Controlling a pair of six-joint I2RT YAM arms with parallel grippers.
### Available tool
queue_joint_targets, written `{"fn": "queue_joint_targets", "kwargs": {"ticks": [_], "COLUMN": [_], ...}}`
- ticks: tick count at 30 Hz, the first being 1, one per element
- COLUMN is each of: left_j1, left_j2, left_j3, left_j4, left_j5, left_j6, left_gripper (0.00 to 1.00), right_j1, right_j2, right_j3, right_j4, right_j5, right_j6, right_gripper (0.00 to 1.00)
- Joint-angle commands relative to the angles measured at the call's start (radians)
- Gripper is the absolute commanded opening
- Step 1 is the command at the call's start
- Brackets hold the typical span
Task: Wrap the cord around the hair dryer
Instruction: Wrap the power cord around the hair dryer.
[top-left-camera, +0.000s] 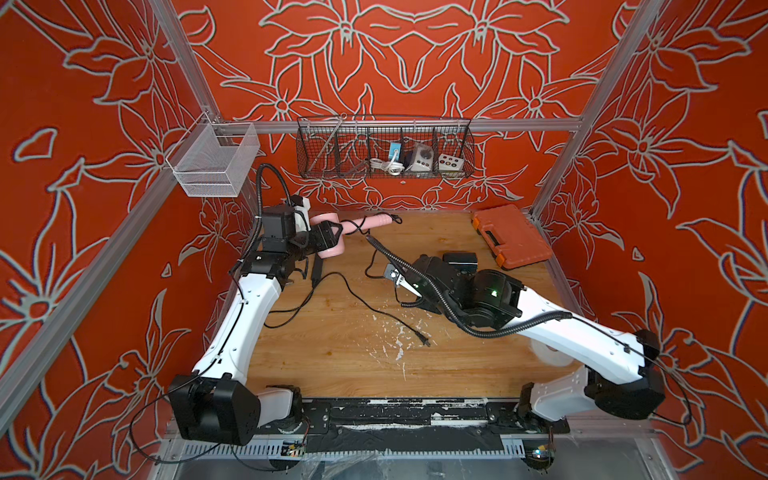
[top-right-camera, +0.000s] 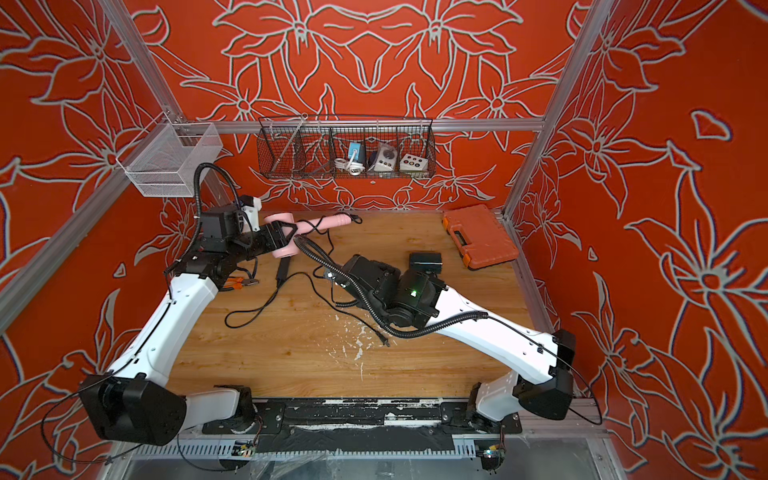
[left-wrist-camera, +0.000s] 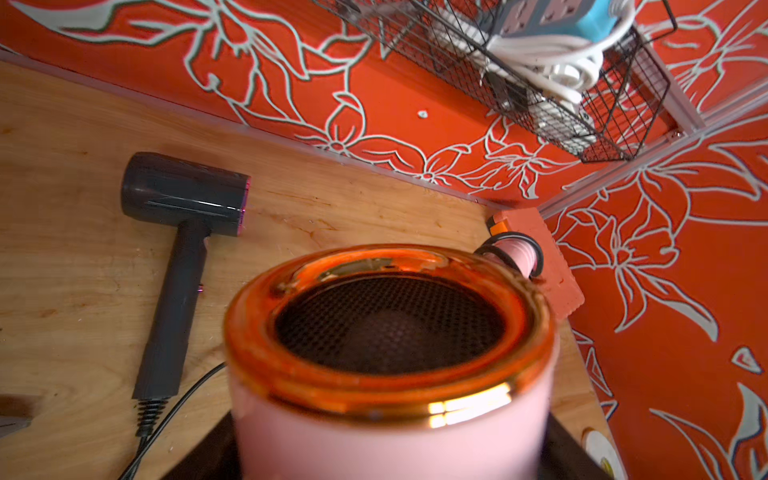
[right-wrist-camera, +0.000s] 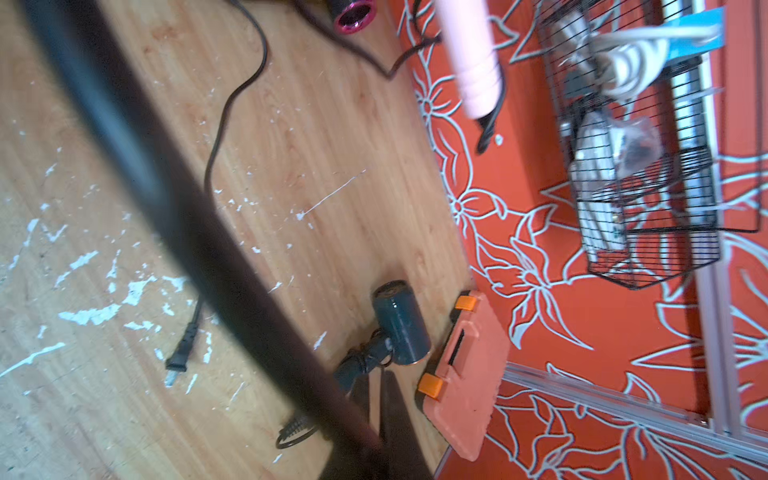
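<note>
My left gripper (top-left-camera: 328, 242) is shut on the barrel of the pink hair dryer (top-left-camera: 334, 248) and holds it off the table at the back left. The barrel's mesh end fills the left wrist view (left-wrist-camera: 390, 324). The pink handle (top-left-camera: 374, 222) points right, with loops of the black cord (top-left-camera: 354, 226) around it and at its end (left-wrist-camera: 513, 245). From there the cord drops to my right gripper (top-left-camera: 392, 277), which is shut with the thin cord running into its tips. In the right wrist view the blurred black cord hides most of those jaws.
A dark grey hair dryer (left-wrist-camera: 183, 199) lies on the wooden table. A cord runs over the table to a plug (top-left-camera: 424, 340). A teal dryer (right-wrist-camera: 401, 322) sits beside the orange case (top-left-camera: 511, 239). A wire basket (top-left-camera: 384, 147) and a white mesh basket (top-left-camera: 214, 160) hang on the walls.
</note>
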Motion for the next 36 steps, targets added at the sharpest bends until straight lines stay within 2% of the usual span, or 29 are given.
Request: {"fn": "queue_joint_targets", "kwargs": {"ticks": [1,7,11,16,20,25,28,31,36], "left_j1": [-0.058,-0.121,-0.158,-0.208,-0.258,-0.29,-0.293,-0.293,-0.291], "left_j2": [0.007,-0.004,-0.048,-0.114,-0.173,-0.237,-0.281,-0.327,-0.336], "left_j3": [0.006,-0.049,-0.112,-0.221,-0.291,-0.324,-0.372,-0.392,-0.389], "left_j4": [0.023,0.031,0.056,0.127,0.192,0.281,0.433,0.543,0.636], "left_j5": [0.018,0.08,0.159,0.351,0.412,0.537,0.614,0.638,0.625], "left_j6": [0.065,0.091,0.117,0.15,0.17,0.178,0.103,0.021,-0.067], "left_gripper": [0.0,0.0,0.0,0.0,0.0,0.0,0.0,0.0,0.0], "right_j1": [0.002,-0.066,-0.162,-0.242,-0.287,-0.382,-0.461,-0.533,-0.614], "right_j2": [-0.013,0.055,0.067,0.105,0.148,0.184,0.192,0.199,0.165], "right_j3": [0.072,0.172,0.218,0.298,0.344,0.337,0.297,0.23,0.039], "right_j4": [0.088,0.163,0.216,0.216,0.198,0.195,0.199,0.209,0.292], "right_j5": [0.07,0.121,0.055,-0.075,-0.162,-0.291,-0.419,-0.545,-0.682], "right_j6": [-0.163,-0.346,-0.378,-0.406,-0.403,-0.34,-0.259,-0.178,-0.063], "right_gripper": [0.0,0.0,0.0,0.0,0.0,0.0,0.0,0.0,0.0]}}
